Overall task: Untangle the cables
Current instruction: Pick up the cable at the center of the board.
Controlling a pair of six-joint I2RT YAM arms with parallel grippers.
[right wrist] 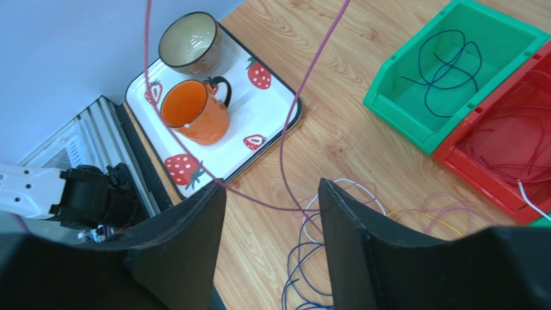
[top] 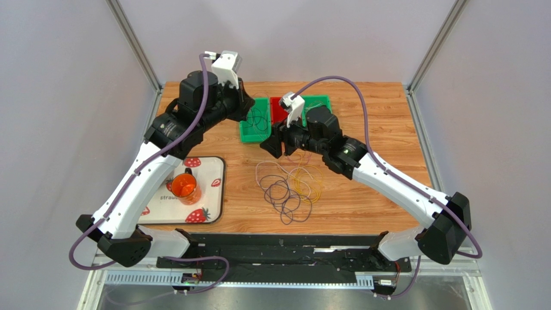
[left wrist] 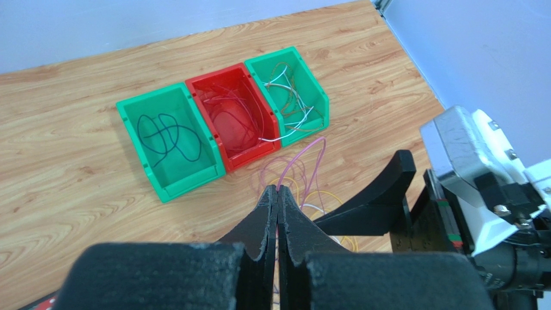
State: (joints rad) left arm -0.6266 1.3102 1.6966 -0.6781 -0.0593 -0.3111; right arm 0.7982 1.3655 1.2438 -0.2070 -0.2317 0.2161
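- Pink cable [right wrist: 282,142] is clamped in the left gripper [left wrist: 278,194], jaws together on it, lower centre of the left wrist view.
- Right gripper [right wrist: 271,194] has its jaws apart and holds nothing.
- Loose cables [top: 291,188] lie tangled mid-frame on the wooden table [top: 388,116], just below the bins [top: 255,129].

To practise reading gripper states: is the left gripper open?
No, the left gripper is shut, pinching a thin pink cable between its tips.

Top camera overhead, far; wrist cameras close, oblique, sharing left green bin [left wrist: 191,182].
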